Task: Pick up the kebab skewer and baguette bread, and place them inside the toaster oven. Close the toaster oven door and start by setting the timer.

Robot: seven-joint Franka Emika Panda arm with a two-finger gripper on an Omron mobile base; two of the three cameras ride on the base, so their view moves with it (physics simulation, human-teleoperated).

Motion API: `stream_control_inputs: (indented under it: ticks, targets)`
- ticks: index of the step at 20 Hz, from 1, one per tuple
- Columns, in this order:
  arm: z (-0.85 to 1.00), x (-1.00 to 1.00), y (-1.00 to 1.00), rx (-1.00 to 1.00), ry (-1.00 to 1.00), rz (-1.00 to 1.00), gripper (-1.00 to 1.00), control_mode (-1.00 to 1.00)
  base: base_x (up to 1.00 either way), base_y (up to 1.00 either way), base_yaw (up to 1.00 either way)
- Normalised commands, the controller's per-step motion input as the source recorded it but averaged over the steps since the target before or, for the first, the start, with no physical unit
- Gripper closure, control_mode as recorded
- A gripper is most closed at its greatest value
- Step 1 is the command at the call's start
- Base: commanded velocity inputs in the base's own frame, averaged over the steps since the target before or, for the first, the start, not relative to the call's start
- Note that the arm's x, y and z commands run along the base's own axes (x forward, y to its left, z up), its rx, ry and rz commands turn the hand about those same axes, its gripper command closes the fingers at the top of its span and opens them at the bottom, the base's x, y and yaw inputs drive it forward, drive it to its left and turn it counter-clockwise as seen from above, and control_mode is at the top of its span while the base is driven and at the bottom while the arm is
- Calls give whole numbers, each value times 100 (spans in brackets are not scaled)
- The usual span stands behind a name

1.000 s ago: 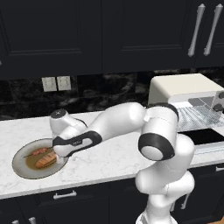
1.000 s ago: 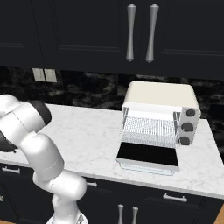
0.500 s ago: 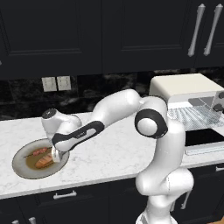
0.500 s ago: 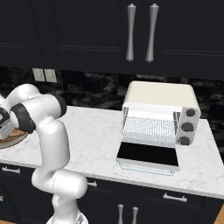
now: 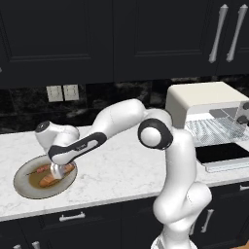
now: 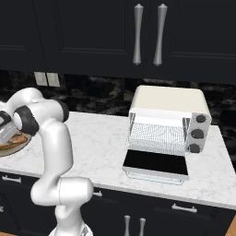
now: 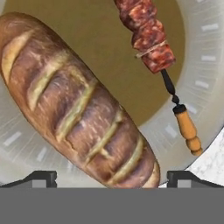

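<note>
The arm stretches far left and low, its end effector (image 5: 57, 171) pointing down, spread wide over the baguette bread (image 7: 74, 105) on the plate (image 5: 22, 187); the kebab skewer (image 7: 151, 41) lies beside it, apart

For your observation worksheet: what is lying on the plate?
On the plate lie a bread loaf and a meat skewer with a wooden handle, side by side, apart. The plate's surface beneath the loaf is covered.
</note>
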Motion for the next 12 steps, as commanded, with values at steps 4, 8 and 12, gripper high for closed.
stream_control_inputs:
  ticks: [4, 8, 12]
  targets:
    - [-17, 1, -5, 0, 3, 0, -100, -100, 0, 0, 0]
    - [-16, 5, -24, 0, 1, 1, -100, -100, 0, 0, 0]
    - [-14, 27, -28, 0, 0, 5, -100, -100, 0, 0, 0]
